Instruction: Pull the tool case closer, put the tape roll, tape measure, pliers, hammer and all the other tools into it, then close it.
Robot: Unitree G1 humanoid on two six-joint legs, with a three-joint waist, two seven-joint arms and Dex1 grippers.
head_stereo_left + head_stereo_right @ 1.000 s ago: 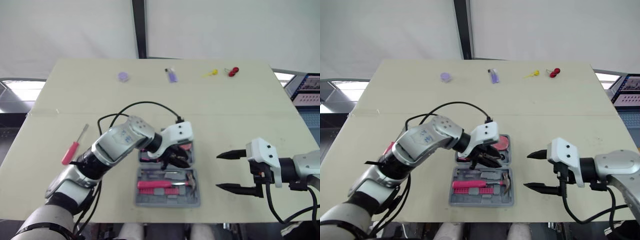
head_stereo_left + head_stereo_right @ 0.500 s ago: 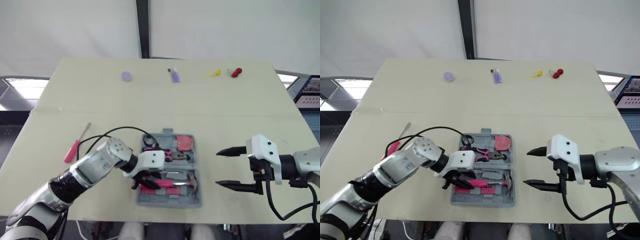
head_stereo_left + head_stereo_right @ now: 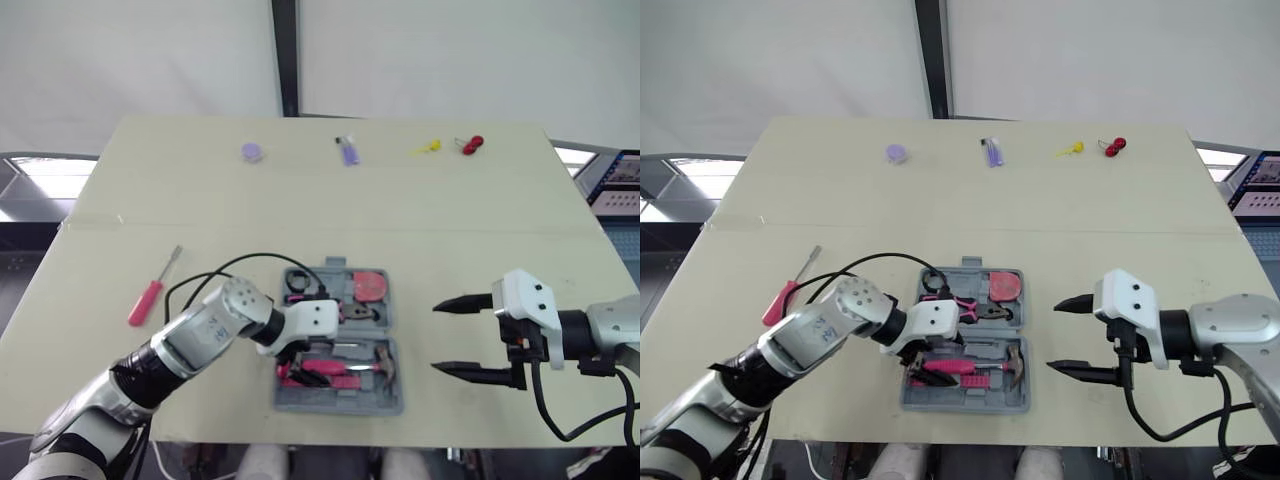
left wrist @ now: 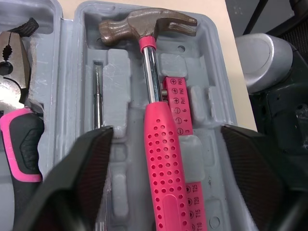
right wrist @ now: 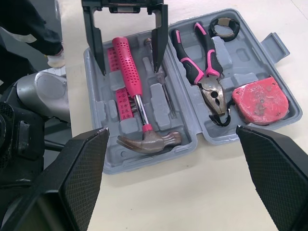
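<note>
Hammer (image 4: 163,159) sits in the near half of the case (image 3: 338,404), lying flat in its slot. Left gripper (image 5: 128,70) is over it with fingers spread wide either side of the pink handle, gaps on both sides, so nothing's grabbed. Case lies open on the table (image 3: 450,230), close to the near edge. Far half holds the pliers (image 5: 204,62), red tape measure (image 5: 260,98) and black tape roll (image 5: 223,23). Screwdriver (image 3: 150,292) is out on the table, well off to the case's left. Right gripper (image 3: 455,338) hangs just right of the case, fingers apart too, holding nothing.
</note>
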